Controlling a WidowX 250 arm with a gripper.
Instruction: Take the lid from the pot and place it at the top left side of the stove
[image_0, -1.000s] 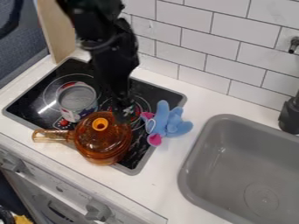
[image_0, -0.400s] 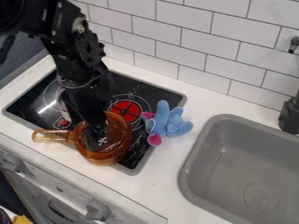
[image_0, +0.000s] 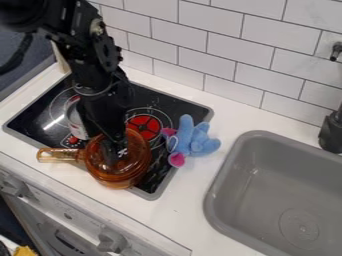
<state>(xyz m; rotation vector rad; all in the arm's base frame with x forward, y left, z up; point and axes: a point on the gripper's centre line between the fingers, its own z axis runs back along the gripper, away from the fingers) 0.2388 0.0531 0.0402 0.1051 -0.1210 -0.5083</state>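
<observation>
Although the black gripper (image_0: 115, 153) is down at the centre of the amber glass lid (image_0: 131, 161), the visible result so far amounts to positioning only. The lid sits on the amber saucepan (image_0: 119, 183), whose handle (image_0: 59, 155) points left at the near edge of the black stovetop (image_0: 172, 103). Whether the gripper is spread, closed or pinching the lid's knob, I cannot tell, as the arm hides the contact. Judging from this, nearly all the work is left: securing the grip, raising the lid clear of the saucepan, carrying it to the stovetop's top left and letting go. A tin can (image_0: 75, 122) stands on the left of the stovetop, partly behind the arm, so the lid probably needs setting down beyond or beside it.
</observation>
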